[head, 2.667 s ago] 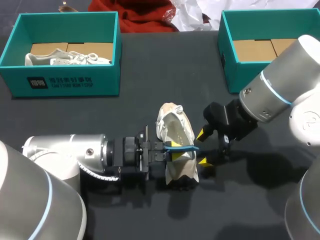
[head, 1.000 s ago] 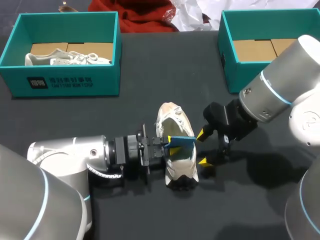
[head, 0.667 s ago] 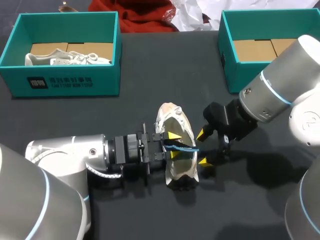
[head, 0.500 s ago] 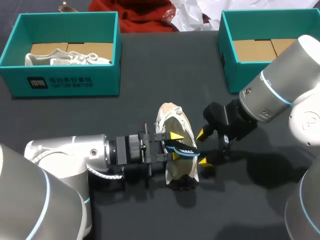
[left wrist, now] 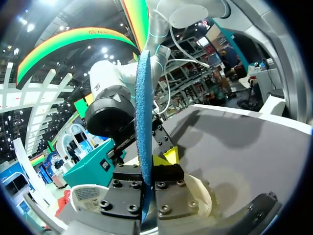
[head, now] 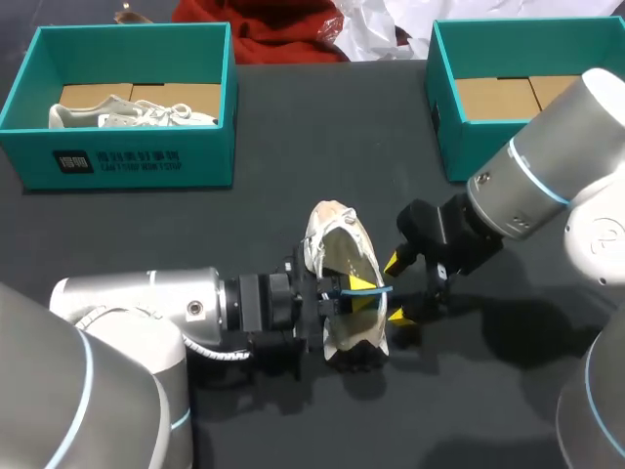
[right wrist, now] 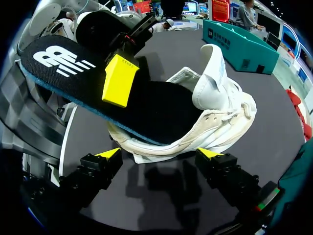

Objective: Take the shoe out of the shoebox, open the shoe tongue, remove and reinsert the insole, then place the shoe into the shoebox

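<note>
A white shoe [head: 342, 293] lies on the black table, its opening facing up; in the right wrist view the shoe [right wrist: 220, 110] sits just ahead of my right fingers. My left gripper [head: 359, 286] is shut on the insole [head: 376, 287], black on top and blue beneath, held over the shoe's opening. In the left wrist view the insole [left wrist: 143, 127] stands edge-on between the left gripper's [left wrist: 149, 162] pads. From the right wrist the insole [right wrist: 98, 93] slopes into the shoe, one left fingertip [right wrist: 120, 81] on top. My right gripper [head: 395, 288] [right wrist: 160, 154] stands open beside the shoe, touching nothing.
A teal shoebox [head: 29, 73] at the back left holds another pale shoe [head: 132, 113]. A second teal shoebox [head: 444, 107] stands at the back right with only cardboard in it. Red cloth and white paper lie at the table's far edge.
My left gripper let go of the insole, opened over the shoe, then shut on it again and shifted slightly right. The insole now shows edge-on. The right arm has kept still.
</note>
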